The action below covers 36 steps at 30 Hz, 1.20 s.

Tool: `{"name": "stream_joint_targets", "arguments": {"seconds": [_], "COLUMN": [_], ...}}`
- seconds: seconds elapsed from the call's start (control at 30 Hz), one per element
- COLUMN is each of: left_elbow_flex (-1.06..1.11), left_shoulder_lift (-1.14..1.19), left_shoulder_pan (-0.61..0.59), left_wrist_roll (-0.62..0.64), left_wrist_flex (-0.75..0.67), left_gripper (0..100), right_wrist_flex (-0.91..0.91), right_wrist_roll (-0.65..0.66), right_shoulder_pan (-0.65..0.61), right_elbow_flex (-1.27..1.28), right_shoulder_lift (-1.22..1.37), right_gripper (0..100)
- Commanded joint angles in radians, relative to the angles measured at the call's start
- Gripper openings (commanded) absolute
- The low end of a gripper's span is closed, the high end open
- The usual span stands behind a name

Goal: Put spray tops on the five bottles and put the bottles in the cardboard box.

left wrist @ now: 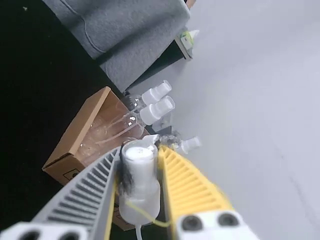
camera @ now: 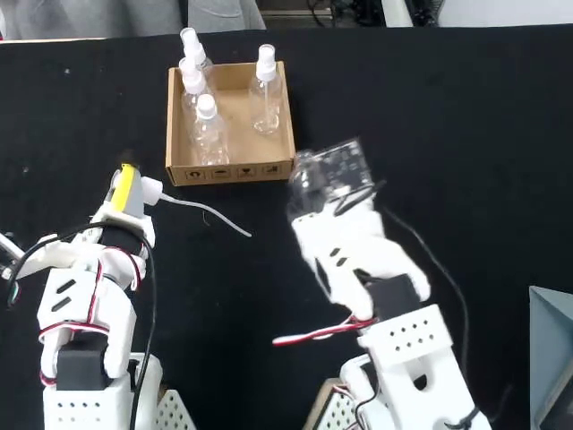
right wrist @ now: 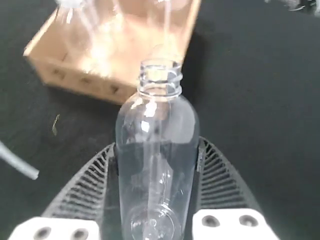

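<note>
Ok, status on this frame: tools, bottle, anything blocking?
Left tool shut on spray top, tube trailing. Right tool shut on uncapped bottle. Four capped bottles in box. Nothing seen blocking.

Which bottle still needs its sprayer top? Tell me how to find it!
Find the brown cardboard box on the black table. Just off its near right corner, the right arm's fingers grip a clear plastic bottle. Its threaded neck is bare, while the bottles in the box wear white spray tops.
</note>
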Motion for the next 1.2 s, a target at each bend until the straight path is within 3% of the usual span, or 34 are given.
{"name": "stream_joint_targets", "arguments": {"seconds": [0.0, 0.13, 0.47, 0.7, 1.07, 1.17], "left_elbow_flex": [-0.022, -0.019, -0.019, -0.018, -0.018, -0.018], "left_shoulder_lift": [-0.015, -0.015, -0.015, -0.015, -0.015, -0.015], "left_shoulder_pan": [-0.062, -0.105, -0.108, -0.108, -0.108, -0.108], "left_wrist_roll": [0.043, 0.115, 0.121, 0.121, 0.121, 0.121], "left_wrist_flex": [-0.026, -0.026, -0.026, -0.026, -0.026, -0.026], "left_gripper": [3, 3, 3, 3, 3, 3], "right_wrist_flex": [-0.029, -0.029, -0.031, -0.029, -0.029, -0.028], "right_wrist_roll": [0.086, 0.110, 0.114, 0.258, 0.270, 0.345], "right_shoulder_pan": [-0.063, -0.084, -0.132, -0.133, -0.133, -0.133], "right_elbow_flex": [0.002, 0.013, 0.027, 0.048, 0.050, 0.059], "right_shoulder_lift": [-0.042, -0.042, -0.042, -0.042, -0.042, -0.042], "right_gripper": [10.1, 10.2, 10.2, 10.3, 10.3, 10.3]}}
